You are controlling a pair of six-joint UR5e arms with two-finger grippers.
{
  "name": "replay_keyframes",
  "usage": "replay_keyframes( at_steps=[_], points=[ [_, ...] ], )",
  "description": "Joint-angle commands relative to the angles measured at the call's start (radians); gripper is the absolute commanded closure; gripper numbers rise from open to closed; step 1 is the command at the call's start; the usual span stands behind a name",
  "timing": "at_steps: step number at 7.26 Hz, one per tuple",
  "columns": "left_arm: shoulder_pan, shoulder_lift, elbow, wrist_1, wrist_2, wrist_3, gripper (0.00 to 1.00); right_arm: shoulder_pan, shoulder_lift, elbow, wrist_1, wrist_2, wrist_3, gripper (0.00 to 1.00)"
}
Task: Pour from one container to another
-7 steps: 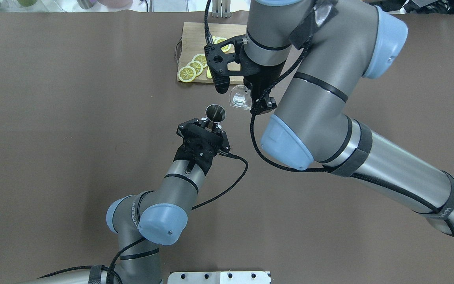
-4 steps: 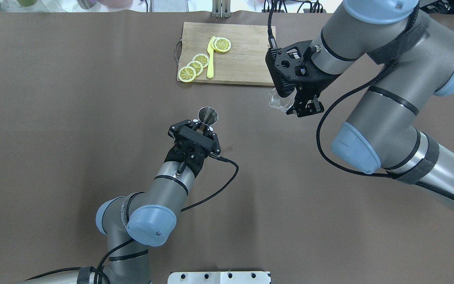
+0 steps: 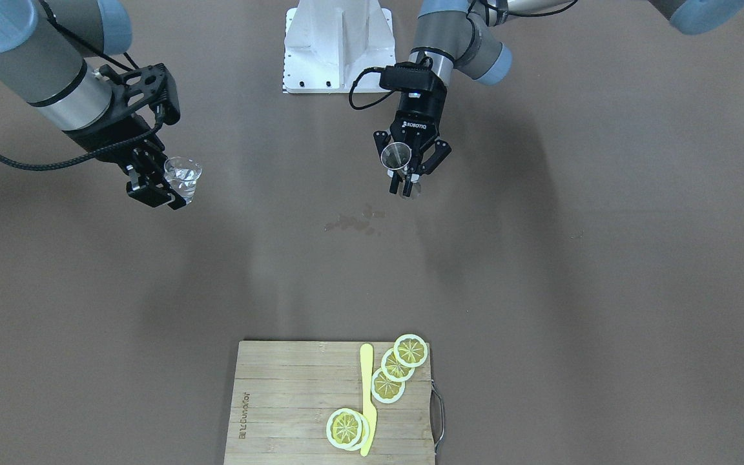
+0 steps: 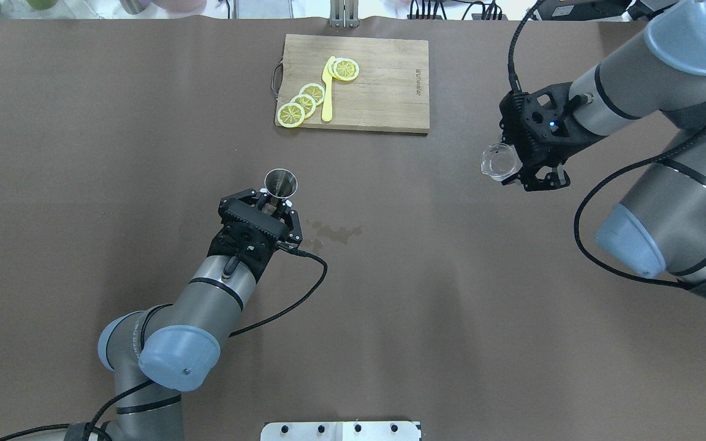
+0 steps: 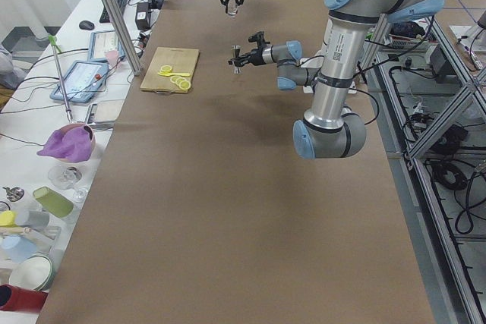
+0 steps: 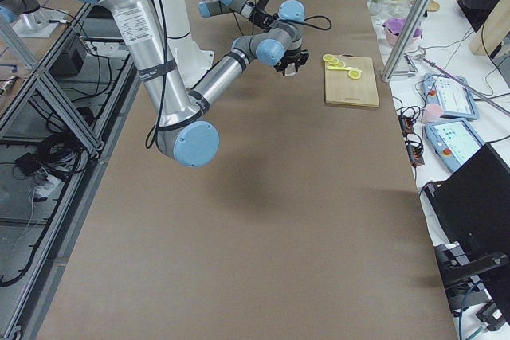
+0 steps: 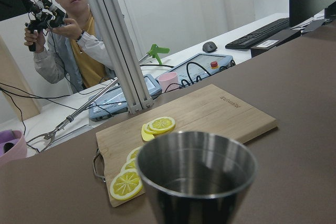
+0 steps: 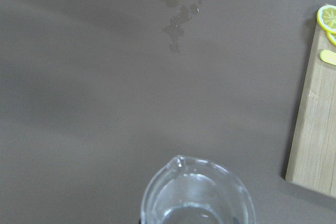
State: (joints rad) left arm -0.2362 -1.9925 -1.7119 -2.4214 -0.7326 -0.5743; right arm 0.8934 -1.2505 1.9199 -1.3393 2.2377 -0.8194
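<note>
Holding upright: jigger (image 4: 280, 182), liquid inside | glass (image 4: 499, 162), little liquid | droplets (image 4: 334, 232) between

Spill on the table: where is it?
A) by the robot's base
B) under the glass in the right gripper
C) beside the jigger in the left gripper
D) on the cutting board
C: the spill lies on the table just beside the left gripper and its jigger, well away from the glass and the cutting board.
</note>
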Motion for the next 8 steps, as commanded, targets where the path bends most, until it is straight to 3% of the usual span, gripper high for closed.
replay_keyframes(
  at_steps=[1,5,7,8],
  points=[
    [0.0,0.053,-0.032,-0.014,0.002,-0.005,1.0,0.035,-0.148,-0.009,0.174,0.022,0.008,1.0],
    [0.0,0.223,-0.084,-0.169,0.007,-0.001,1.0,0.067,-0.245,-0.102,0.426,0.033,0.106,1.0],
    [-0.003,0.299,-0.069,-0.331,0.018,-0.01,1.0,0.067,-0.245,-0.241,0.69,0.057,0.257,1.0],
    [-0.002,0.342,-0.058,-0.343,0.018,-0.013,1.0,0.067,-0.242,-0.309,0.801,0.057,0.335,1.0]
  ],
)
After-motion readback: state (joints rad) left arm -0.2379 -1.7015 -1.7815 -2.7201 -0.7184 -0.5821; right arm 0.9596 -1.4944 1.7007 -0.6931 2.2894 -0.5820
